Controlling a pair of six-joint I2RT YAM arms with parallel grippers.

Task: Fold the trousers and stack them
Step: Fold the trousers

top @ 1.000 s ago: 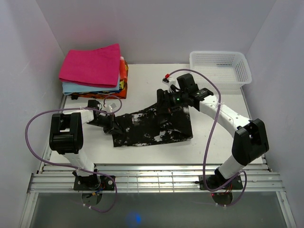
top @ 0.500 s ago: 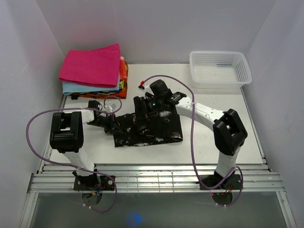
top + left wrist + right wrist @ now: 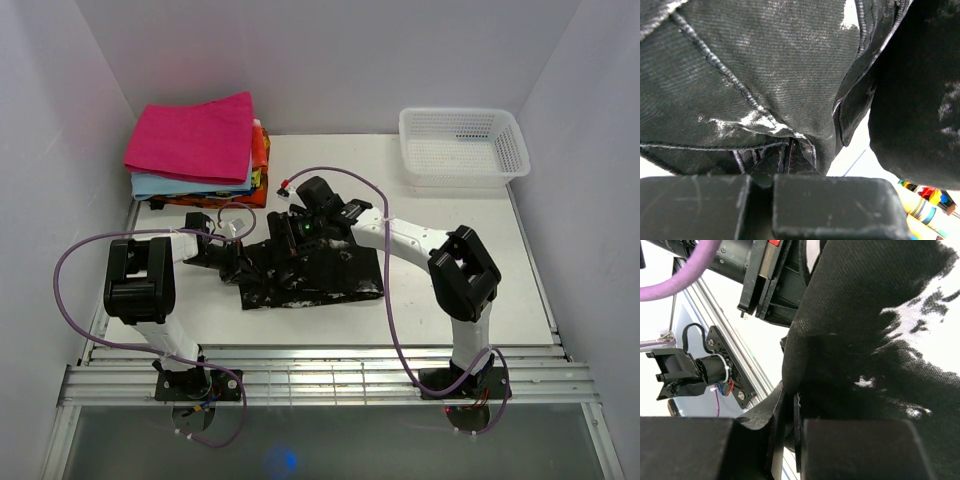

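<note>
1. The pile of folded cloths (image 3: pixel 195 150), pink on top, sits at the far left.
2. The left gripper (image 3: pixel 230 262), just right of the pile and nearer, is clamped tight on the trousers' left edge.
3. The trousers (image 3: pixel 335 275) lie partly folded, right of the pile.
4. The right gripper (image 3: pixel 283 243), further right of the pile, pinches a raised fold of them, jaws closed.
5. The basket (image 3: pixel 462 145) stands far right of the pile.

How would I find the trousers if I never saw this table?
On the white table, the trousers lie half-folded in the middle. Unlike the bright pink-topped cloth pile at the back left, they are black with white splotches.
</note>
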